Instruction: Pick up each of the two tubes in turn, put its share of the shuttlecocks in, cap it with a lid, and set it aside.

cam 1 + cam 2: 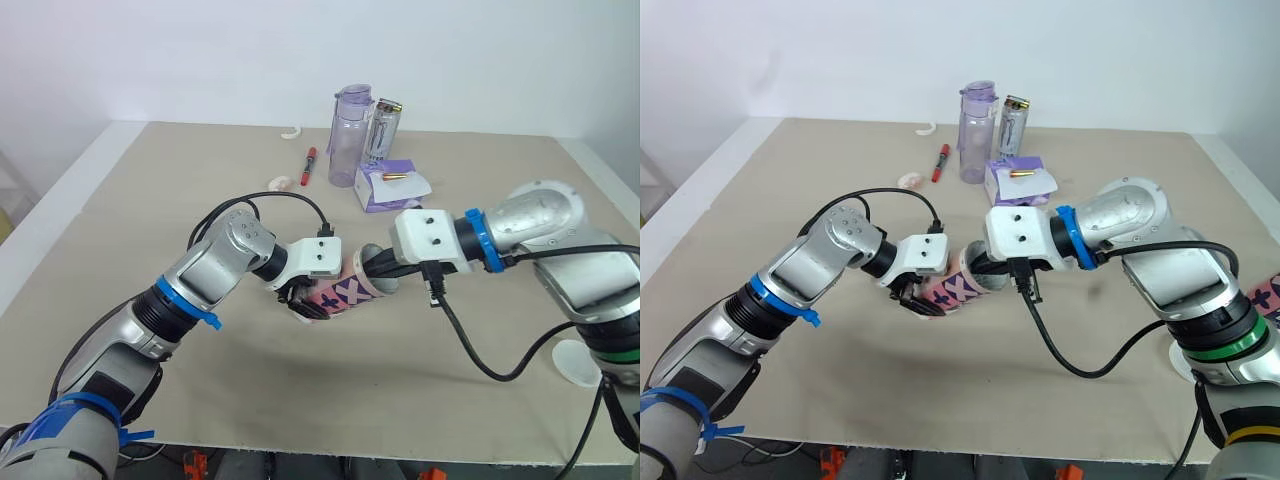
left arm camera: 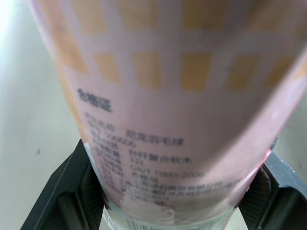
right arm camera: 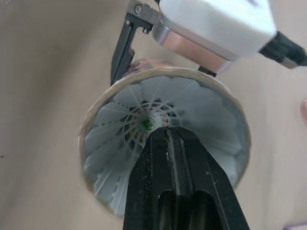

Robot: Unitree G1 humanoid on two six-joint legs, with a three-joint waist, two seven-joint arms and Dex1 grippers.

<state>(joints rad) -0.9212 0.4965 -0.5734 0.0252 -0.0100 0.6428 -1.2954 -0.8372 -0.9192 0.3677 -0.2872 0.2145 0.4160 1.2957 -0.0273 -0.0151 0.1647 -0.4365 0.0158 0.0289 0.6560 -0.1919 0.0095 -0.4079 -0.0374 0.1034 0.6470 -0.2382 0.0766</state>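
Over the middle of the table (image 1: 120, 210), the tube (image 1: 342, 292) is tilted, its open mouth raised and facing the robot's right. It is showing a pink wall with dark crosses and plus signs; the left wrist view adds pale orange squares and a block of small print on it. The left gripper (image 1: 300, 302) is clamping it around the closed end, one black finger (image 2: 72, 191) pressing on each side, so the jaws are standing only as far apart as the tube is wide.

The right gripper (image 3: 160, 130) is reaching straight into the tube's mouth. Its two fingers are lying flat against each other with nothing between them, and their tips are touching the centre of a shuttlecock (image 3: 117, 139) that is sitting inside, its white feather skirt filling the tube's round rim.

A second pink tube (image 1: 1266, 293) is lying at the table's right edge. A purple water bottle (image 1: 350, 135) and a red pen (image 1: 309, 165) are resting at the far side, well apart from both grippers.
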